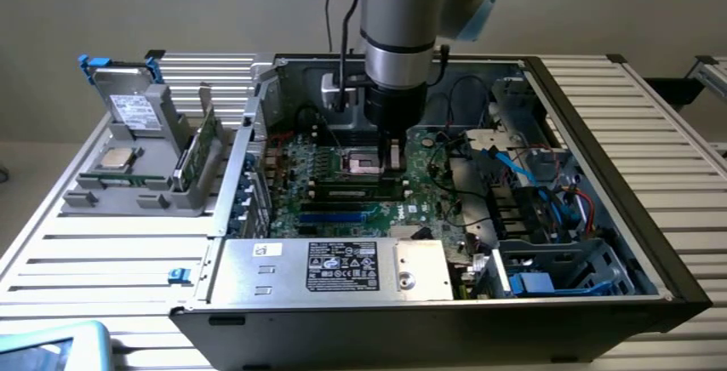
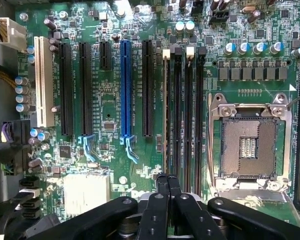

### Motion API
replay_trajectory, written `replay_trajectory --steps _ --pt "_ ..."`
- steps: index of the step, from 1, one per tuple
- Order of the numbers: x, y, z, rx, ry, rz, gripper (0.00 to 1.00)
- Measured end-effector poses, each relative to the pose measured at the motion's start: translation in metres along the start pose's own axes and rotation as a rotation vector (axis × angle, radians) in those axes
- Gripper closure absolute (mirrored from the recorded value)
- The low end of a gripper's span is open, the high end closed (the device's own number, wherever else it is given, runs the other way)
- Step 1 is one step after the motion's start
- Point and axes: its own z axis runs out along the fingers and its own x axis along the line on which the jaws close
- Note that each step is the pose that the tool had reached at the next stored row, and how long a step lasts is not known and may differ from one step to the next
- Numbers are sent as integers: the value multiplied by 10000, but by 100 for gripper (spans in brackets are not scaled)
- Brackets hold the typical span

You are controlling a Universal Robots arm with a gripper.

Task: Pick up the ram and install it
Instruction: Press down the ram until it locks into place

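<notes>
**A:** Where is the ram?

**B:** The ram [image 1: 200, 154] stands on its long edge in the memory slot nearest the blue expansion slot, inside the computer case. It is well away from the silver drive [image 1: 136, 109], which stands upright in the grey holder at the exterior view's left. Only the drive sits outside the computer case [image 1: 591, 116], well apart from the gripper.

**A:** And the gripper?

**B:** The gripper [image 1: 394, 163] hangs in the upper middle of the exterior view, reaching down into the open case above the motherboard [image 1: 340, 211]. In the wrist view its two fingers [image 2: 162, 187] are closed tip to tip and carry no part.

**A:** What lies beneath it?

**B:** The fingertips overlap the end of the row of black memory slots [image 2: 189, 115]. That row runs between the blue expansion slot [image 2: 125, 85] and the processor socket [image 2: 250, 145] with its bare contacts. Whether the tips touch the board, I cannot tell.

**A:** Do the slots all look alike?

**B:** The slot nearest the blue one shows a thin pale line [image 2: 166, 115] along its length. It is the upper edge of the ram.
</notes>
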Motion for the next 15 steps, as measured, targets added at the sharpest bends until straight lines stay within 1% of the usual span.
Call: replay_trajectory --steps 1,3,4,6,7,9,11,12,13,14,15 --pt "-1 0 4 12 -3 2 89" --pt "-2 0 4 14 -4 2 89" --pt "-2 1 -13 22 -17 2 89" --pt "6 25 -93 16 -6 3 89" --pt "8 61 -113 16 -4 2 89" --pt "10 155 -121 19 -6 2 89" --pt "11 241 -121 42 -5 6 89" --pt "12 278 -122 68 -4 7 89" --pt "12 314 -121 116 -5 10 89" --pt "12 342 -120 186 -6 16 89" --pt "12 371 -117 293 -7 25 89"
